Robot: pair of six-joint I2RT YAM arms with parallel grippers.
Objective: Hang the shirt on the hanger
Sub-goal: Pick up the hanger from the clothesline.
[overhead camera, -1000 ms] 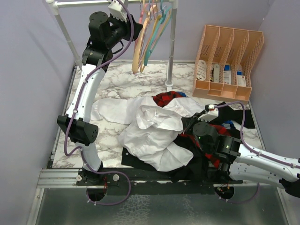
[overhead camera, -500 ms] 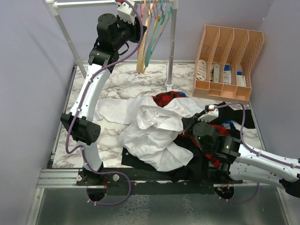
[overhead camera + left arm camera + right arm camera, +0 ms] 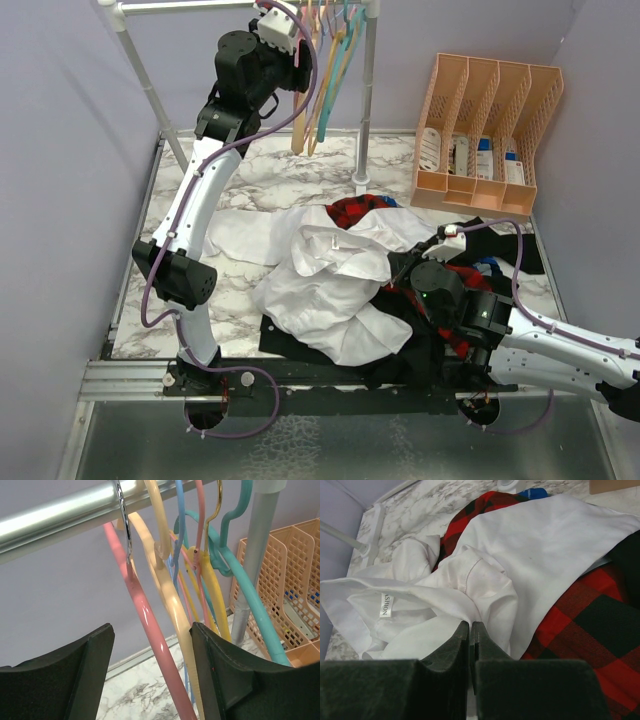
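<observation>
The white shirt [image 3: 330,285] lies crumpled on the marble table, over a plaid shirt and a black garment. My right gripper [image 3: 397,270] is shut on a fold of the shirt [image 3: 545,545]; in the right wrist view the gripper [image 3: 470,623] pinches white fabric between closed jaws. My left gripper [image 3: 292,42] is raised at the clothes rail, open. In the left wrist view the gripper [image 3: 151,628] has the pink hanger [image 3: 142,612] between its spread fingers, not touching either one. The hanger's metal hook [image 3: 124,517] hangs on the rail.
A thick peach hanger [image 3: 172,600], a teal hanger [image 3: 250,595] and other thin hangers hang beside the pink one. The rack's upright pole [image 3: 365,100] stands at the back. A peach organizer [image 3: 490,130] is at the back right. The red-and-black plaid shirt [image 3: 590,615] and the black garment [image 3: 400,365] lie under the white shirt.
My left gripper has moved slightly right along the rail, closer to the hangers. The right gripper and the shirt have not moved.
</observation>
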